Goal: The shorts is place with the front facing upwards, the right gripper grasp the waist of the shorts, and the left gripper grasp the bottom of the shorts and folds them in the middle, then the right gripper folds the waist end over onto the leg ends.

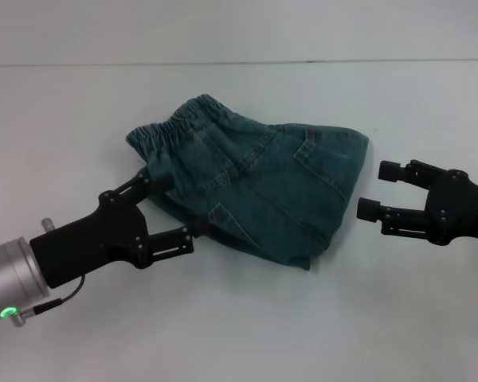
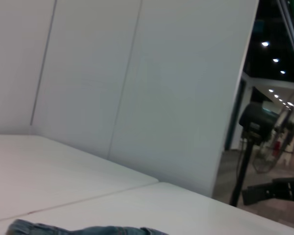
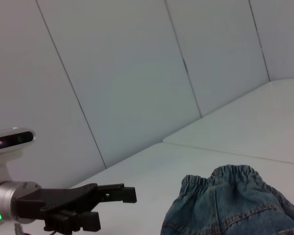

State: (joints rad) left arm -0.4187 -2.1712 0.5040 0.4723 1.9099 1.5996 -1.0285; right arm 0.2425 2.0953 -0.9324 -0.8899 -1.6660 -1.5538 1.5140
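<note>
On the white worktop [image 1: 239, 334], the left end effector [image 1: 169, 213] sits toward the near left corner, its fingers spread open, one tip at the near edge of the folded shorts [image 1: 259, 191] and the other by the waist [image 1: 169, 131]. The right end effector [image 1: 376, 191] hovers by the right edge, fingers parted and empty, just beside the fold of the denim. The shorts lie mid-worktop, folded over, the ruffled waist toward the far left.
</note>
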